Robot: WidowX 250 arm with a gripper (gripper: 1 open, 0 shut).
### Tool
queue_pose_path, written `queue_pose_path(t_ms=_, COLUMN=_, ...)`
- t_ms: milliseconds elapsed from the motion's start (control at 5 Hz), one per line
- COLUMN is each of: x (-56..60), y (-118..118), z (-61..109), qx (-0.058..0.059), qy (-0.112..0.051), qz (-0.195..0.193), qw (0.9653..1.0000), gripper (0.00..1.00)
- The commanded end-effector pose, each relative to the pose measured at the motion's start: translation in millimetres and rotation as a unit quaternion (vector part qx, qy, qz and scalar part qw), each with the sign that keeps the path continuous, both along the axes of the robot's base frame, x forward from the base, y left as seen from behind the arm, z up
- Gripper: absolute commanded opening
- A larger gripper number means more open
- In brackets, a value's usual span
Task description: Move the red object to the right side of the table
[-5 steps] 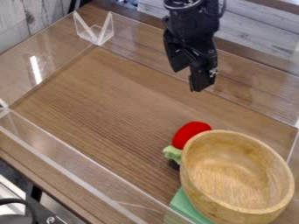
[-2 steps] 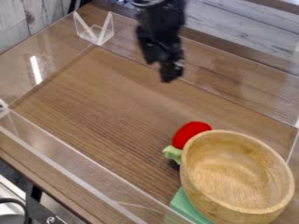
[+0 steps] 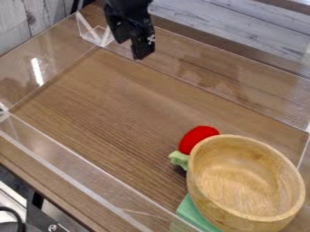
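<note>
Landmark: the wooden bowl (image 3: pixel 245 190) at the near right of the surface (image 3: pixel 109 109); you read every place below from it.

Red object: the red object (image 3: pixel 197 139) sits just beside the bowl's far-left rim, apparently touching it, its green leafy base against the surface. Nothing holds it.

Green block: a flat green block (image 3: pixel 184 216) shows under the bowl's near-left edge; how much lies beneath the bowl you cannot tell.

Gripper: the gripper (image 3: pixel 141 47) hangs well apart from the bowl, up toward the far-left corner beside a small clear stand (image 3: pixel 94 30). The jaws stand released and empty, pointing steeply down.

Change: a second ago you had the gripper above the far side of the surface, roughly in line with the bowl; since then it has swept leftward across the view, away from bowl and fruit alike. The fruit, bowl and block have not shifted.

Meaning for the task: judged from this, no pickup has begun and the sweep has widened the gap to the fruit, so you must bring the gripper back toward the bowl before anything else.

Caution: the fruit is small and crowds the bowl's rim, so you will probably have little room for the jaws on the bowl's side.
</note>
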State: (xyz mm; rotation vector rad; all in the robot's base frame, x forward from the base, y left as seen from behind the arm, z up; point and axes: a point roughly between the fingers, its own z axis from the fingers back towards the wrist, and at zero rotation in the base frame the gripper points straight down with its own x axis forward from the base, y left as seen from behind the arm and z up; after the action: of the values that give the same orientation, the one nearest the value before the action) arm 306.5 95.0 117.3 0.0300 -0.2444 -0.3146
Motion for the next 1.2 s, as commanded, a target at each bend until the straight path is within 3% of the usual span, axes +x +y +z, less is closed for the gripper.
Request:
queue_pose_path(t_ms=0, x=18.1, y=10.5, z=13.4, qx=0.019, qy=-0.023, qz=-0.004, qw=0.9995, gripper=1.0)
queue_pose_path(t_ms=400, x=14.3, y=32.6, z=14.0, qx=0.031, qy=-0.016, qz=0.027, qw=0.999, gripper=1.0)
queue_pose_path(t_ms=600, x=15.4, y=61.2, z=7.4, qx=0.032, qy=-0.011, qz=0.051, qw=0.9981, gripper=1.0)
queue_pose_path(t_ms=1000, x=21.1, y=109.7, z=-1.6, qx=0.023, qy=0.004, qz=0.056, qw=0.9982, gripper=1.0)
